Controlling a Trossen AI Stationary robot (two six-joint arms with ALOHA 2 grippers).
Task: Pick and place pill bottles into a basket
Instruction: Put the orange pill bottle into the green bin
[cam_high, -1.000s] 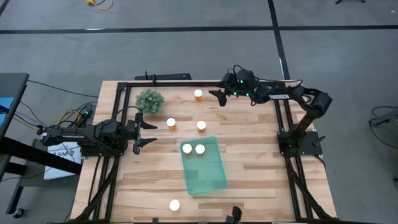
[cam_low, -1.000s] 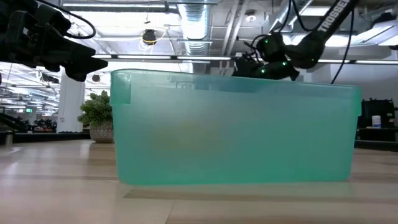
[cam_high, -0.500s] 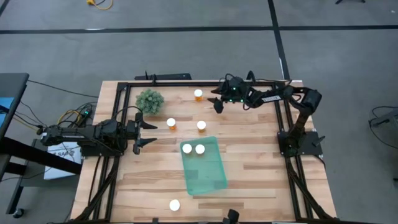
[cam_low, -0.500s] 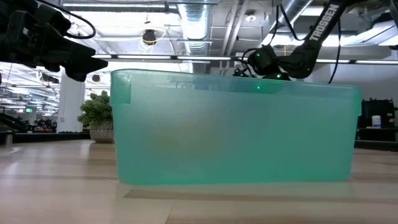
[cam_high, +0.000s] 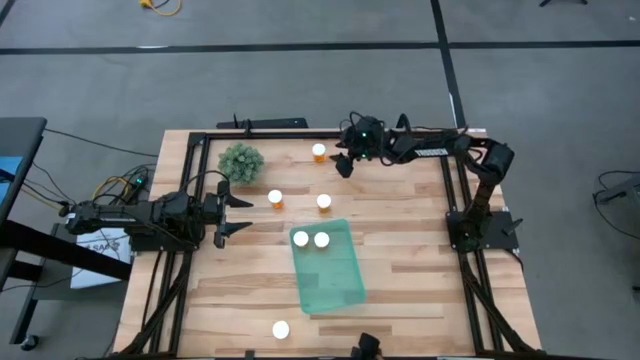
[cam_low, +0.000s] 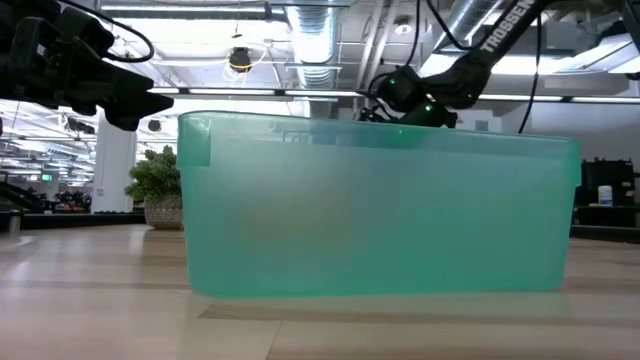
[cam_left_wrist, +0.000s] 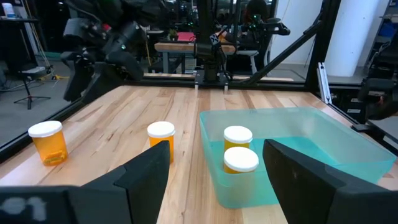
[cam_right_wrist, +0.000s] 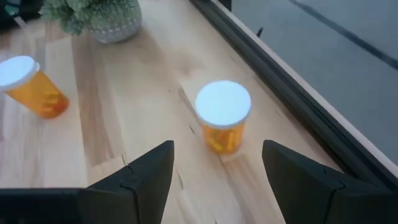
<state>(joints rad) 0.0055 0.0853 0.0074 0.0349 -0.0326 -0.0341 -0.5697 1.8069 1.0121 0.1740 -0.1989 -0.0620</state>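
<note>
**Pill bottles: go for the body, not the cap**

Pill bottles were spread out: two already stood in the basket (cam_high: 330, 268), three sat on the table near the plant (cam_high: 241, 160), one well off by the near edge. Your right gripper (cam_high: 345, 163) hung just beside the far bottle (cam_right_wrist: 222, 116), fingers (cam_right_wrist: 146, 177) spread wide, nothing held; that bottle sat dead ahead between them. Your left gripper (cam_high: 228, 209) waited open with another bottle (cam_left_wrist: 48, 142) ahead of it.

My guess: these were light, rigid and slick, so they'd tip easily. You'd want to pinch the orange body just under the white cap, squarely.
</note>
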